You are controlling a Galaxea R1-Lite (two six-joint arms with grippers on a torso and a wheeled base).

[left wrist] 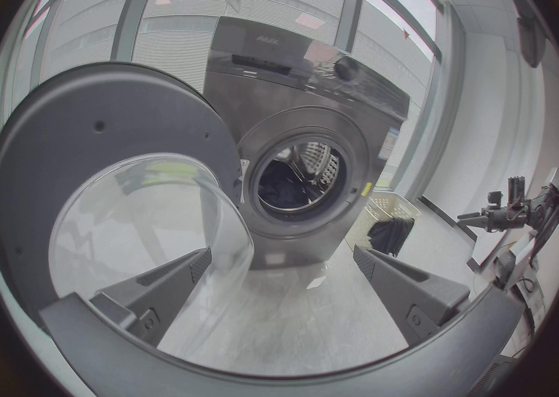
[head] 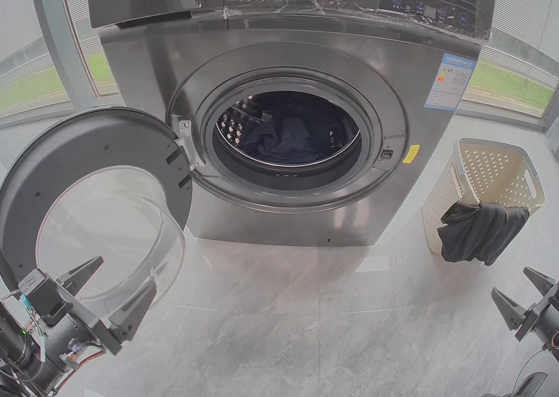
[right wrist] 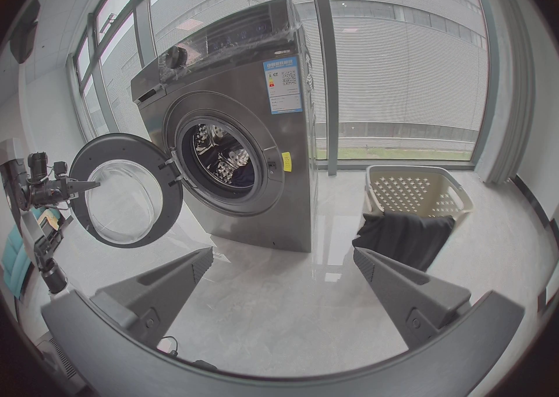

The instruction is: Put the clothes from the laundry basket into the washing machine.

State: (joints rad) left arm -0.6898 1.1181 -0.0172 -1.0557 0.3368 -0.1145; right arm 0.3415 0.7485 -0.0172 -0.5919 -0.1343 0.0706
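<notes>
Machine: grey-metal washer (head: 140, 66), round door (head: 87, 148) swung wide left so drum's reachable; dark clothes (head: 291, 130) lying inside.
Laundry: cream perforated-plastic basket (head: 501, 170) on floor, right of washer; limp black garment (head: 480, 232) draped over near rim. Easy grab, I'd say.
Left: L gripper (head: 125, 276) low by door, jaws wide, empty.
Right: R gripper (head: 511, 282) near basket, jaws apart, nothing held.

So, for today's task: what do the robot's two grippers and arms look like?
Both the left gripper and right gripper are matt dark grey, each with two wedge-shaped fingers tapering to points, with ribbed inner pads. The left wrist carries a small black box and thin orange wires.
</notes>
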